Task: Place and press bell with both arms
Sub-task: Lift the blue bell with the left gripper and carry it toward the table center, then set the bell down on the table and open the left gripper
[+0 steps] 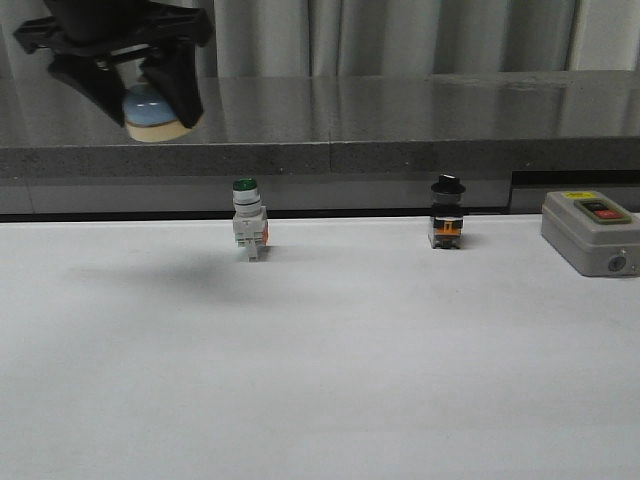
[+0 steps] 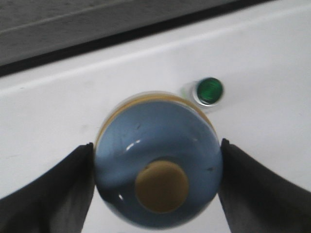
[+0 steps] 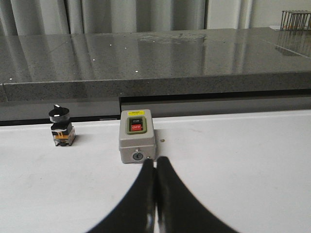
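Observation:
The light-blue bell (image 1: pixel 153 112) with its cream base hangs high at the far left of the front view, held in my left gripper (image 1: pixel 140 105). In the left wrist view the bell (image 2: pixel 158 155) with its cream knob sits between the two dark fingers (image 2: pixel 53 189), well above the white table. My left gripper (image 2: pixel 156 160) is shut on the bell. My right gripper (image 3: pixel 155 162) is shut and empty, high over the table just in front of the grey box; it is out of the front view.
A green-capped white push-button switch (image 1: pixel 248 220) stands left of centre, also in the left wrist view (image 2: pixel 210 91). A black-capped switch (image 1: pixel 447 213) stands right of centre. A grey box with red and black buttons (image 1: pixel 590 230) sits far right. A grey stone ledge (image 1: pixel 400 125) runs behind.

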You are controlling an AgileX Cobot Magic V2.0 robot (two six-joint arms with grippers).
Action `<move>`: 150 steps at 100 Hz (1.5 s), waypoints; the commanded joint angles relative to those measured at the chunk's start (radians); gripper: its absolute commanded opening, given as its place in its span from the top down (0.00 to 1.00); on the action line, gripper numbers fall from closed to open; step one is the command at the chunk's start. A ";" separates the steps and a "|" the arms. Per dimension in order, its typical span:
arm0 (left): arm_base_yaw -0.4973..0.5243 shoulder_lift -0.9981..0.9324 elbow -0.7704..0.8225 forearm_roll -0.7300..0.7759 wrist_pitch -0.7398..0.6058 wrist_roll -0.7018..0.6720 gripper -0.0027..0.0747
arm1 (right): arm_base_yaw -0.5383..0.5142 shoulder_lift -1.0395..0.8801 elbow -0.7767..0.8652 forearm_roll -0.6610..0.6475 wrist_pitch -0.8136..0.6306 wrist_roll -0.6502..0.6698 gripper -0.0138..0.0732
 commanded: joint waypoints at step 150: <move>-0.307 0.188 -0.029 -0.016 -0.117 -0.011 0.31 | -0.001 -0.017 -0.016 -0.005 -0.077 -0.003 0.91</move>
